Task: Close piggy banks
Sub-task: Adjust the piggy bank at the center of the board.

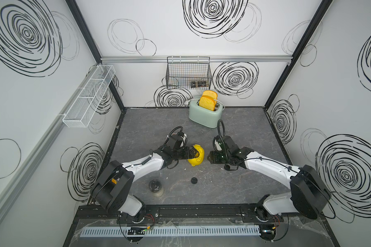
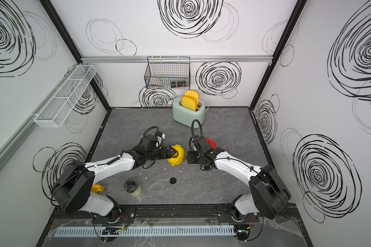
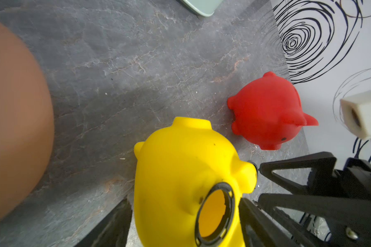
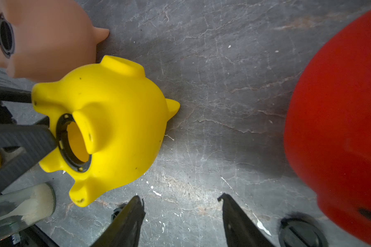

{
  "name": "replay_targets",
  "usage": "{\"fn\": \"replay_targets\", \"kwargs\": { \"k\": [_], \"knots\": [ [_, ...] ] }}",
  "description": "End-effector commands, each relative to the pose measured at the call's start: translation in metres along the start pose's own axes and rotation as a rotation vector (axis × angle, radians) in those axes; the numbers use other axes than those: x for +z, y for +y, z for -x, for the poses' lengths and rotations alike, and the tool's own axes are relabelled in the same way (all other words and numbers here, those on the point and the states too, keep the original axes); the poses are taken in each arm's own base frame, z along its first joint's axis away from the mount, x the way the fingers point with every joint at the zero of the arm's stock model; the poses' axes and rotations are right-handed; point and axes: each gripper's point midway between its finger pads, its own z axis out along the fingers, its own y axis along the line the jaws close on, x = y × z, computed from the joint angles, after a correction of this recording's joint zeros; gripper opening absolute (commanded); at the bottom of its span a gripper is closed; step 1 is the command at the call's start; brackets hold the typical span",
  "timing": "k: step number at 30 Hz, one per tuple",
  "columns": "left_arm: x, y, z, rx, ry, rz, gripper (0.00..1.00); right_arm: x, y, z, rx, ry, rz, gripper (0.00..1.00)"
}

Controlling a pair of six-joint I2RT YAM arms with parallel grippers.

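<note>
Yellow piggy bank (image 1: 198, 159) is tipped above the table (image 1: 234, 192) in both top views, with a loose black plug (image 1: 194, 180) nearer the robot's base.

From the left wrist, its belly hole (image 3: 214, 213) gapes unplugged. The left gripper (image 3: 186, 201) straddles it (whether the fingers actually pinch cannot be told), and the red piggy bank (image 3: 266, 111) sits just beyond.

From the right wrist, the right gripper (image 4: 180, 197) stands spread and empty.

The step in hand looks like presenting the hole. Next, the right gripper probably must fetch a plug and seat it squarely.
</note>
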Motion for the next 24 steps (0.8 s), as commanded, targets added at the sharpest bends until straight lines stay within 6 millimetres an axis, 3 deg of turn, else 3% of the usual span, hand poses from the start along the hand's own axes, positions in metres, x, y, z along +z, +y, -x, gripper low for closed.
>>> {"fn": "replay_targets", "kwargs": {
  "k": [1,12,24],
  "knots": [
    [-0.005,-0.015,0.002,0.016,-0.026,-0.053,0.82,-0.004,0.004,0.003,0.0,-0.024,0.012,0.62],
    [-0.003,-0.022,-0.01,0.006,-0.004,-0.101,0.82,-0.004,0.004,0.003,-0.006,-0.025,0.015,0.62],
    [-0.013,-0.029,-0.005,-0.011,-0.028,-0.148,0.81,0.003,0.008,0.004,-0.016,-0.007,0.023,0.62]
  ]
}}
